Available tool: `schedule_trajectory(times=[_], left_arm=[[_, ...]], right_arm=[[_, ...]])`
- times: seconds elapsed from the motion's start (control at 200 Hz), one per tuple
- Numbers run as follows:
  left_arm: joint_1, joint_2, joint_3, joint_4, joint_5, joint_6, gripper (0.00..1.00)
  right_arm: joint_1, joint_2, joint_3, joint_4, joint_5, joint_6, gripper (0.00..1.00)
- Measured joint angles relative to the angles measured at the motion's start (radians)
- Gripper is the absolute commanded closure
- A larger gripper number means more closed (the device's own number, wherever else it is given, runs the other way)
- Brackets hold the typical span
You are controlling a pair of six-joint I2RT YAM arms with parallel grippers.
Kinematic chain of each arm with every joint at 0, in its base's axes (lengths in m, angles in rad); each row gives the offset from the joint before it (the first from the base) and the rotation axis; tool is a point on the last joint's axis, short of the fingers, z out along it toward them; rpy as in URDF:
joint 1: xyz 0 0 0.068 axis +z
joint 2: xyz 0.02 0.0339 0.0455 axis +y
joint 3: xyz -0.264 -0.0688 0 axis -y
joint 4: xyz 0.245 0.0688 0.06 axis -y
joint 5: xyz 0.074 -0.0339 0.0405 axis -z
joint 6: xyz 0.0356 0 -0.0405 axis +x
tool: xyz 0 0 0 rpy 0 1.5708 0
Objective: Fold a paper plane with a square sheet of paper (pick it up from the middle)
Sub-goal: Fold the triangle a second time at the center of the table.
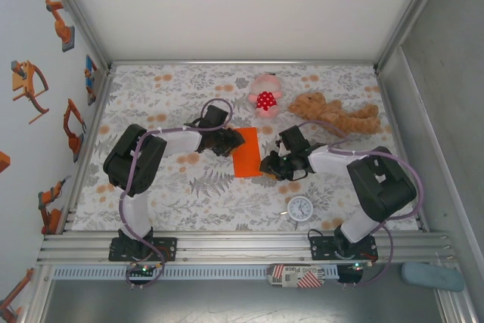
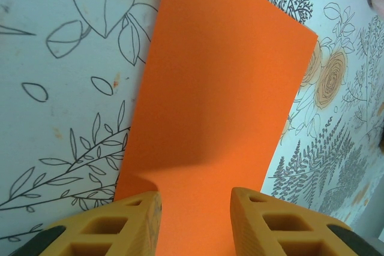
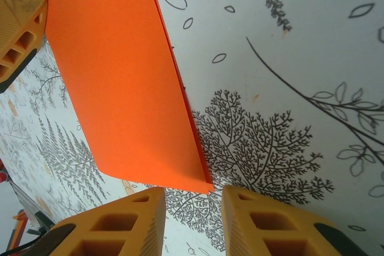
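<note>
- Two grippers, jaws apart, empty: left gripper [image 1: 225, 142], right gripper [image 1: 269, 166].
- Orange paper [image 1: 246, 153] at the table's [image 1: 170, 187] middle looks light, floppy; pinch an edge gently.

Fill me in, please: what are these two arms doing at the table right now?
Two robot arms are working on an orange sheet of paper lying on the floral table. It appears to be folded once already, into a narrow rectangle with a doubled edge. The left hand is open, its fingers straddling one end of the paper. The right hand is open at the paper's near corner. Neither is gripping it. A pink plush toy, a teddy bear and a clock lie nearby.
</note>
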Motion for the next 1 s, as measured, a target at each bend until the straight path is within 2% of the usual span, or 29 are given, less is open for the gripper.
schedule_trajectory(times=[0.711, 0.997], left_arm=[[0.0, 0.0, 0.0, 0.0, 0.0, 0.0, 0.63], [0.0, 0.0, -0.001, 0.002, 0.0, 0.0, 0.63]], right_arm=[[0.01, 0.011, 0.0, 0.063, -0.018, 0.004, 0.79], [0.01, 0.011, 0.0, 0.063, 0.004, 0.023, 0.85]])
